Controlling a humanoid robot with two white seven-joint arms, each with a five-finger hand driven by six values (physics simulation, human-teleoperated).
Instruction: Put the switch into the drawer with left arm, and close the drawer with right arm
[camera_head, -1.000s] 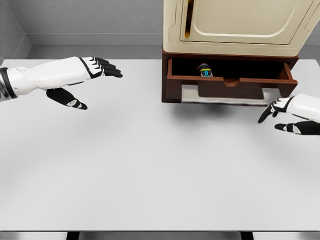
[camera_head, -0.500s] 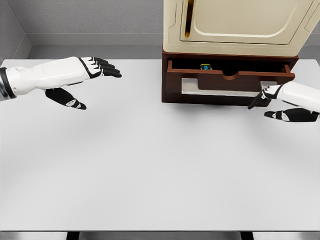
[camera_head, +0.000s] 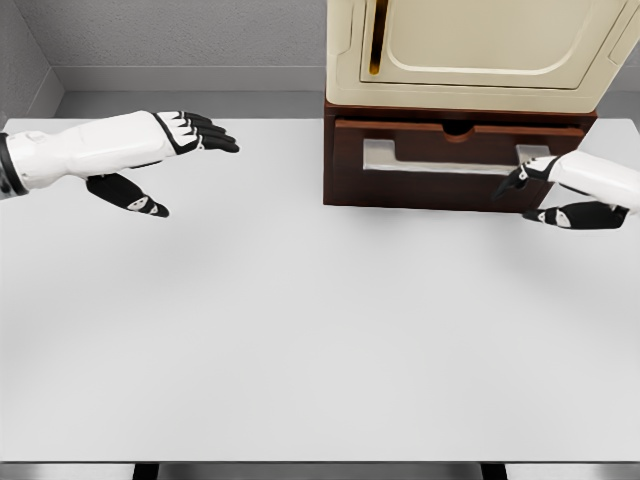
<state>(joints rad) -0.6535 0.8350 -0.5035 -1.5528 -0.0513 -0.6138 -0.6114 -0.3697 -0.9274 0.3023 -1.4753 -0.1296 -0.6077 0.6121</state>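
Spreading across the near and middle ground, the white tabletop (camera_head: 300, 330) carries both arms. At the left, the left hand (camera_head: 165, 150) hovers with fingers stretched flat and thumb hanging, holding nothing. At the far right, the right hand (camera_head: 560, 190) has its fingers extended and empty, its fingertips (camera_head: 510, 181) at the front of the dark brown drawer (camera_head: 440, 165). That drawer, with a pale bar handle, now sits pushed in flush with the wooden cabinet (camera_head: 335, 190); a second ago it stood pulled out with the switch visible inside. The switch is now hidden. Above sits a cream appliance (camera_head: 480, 50).
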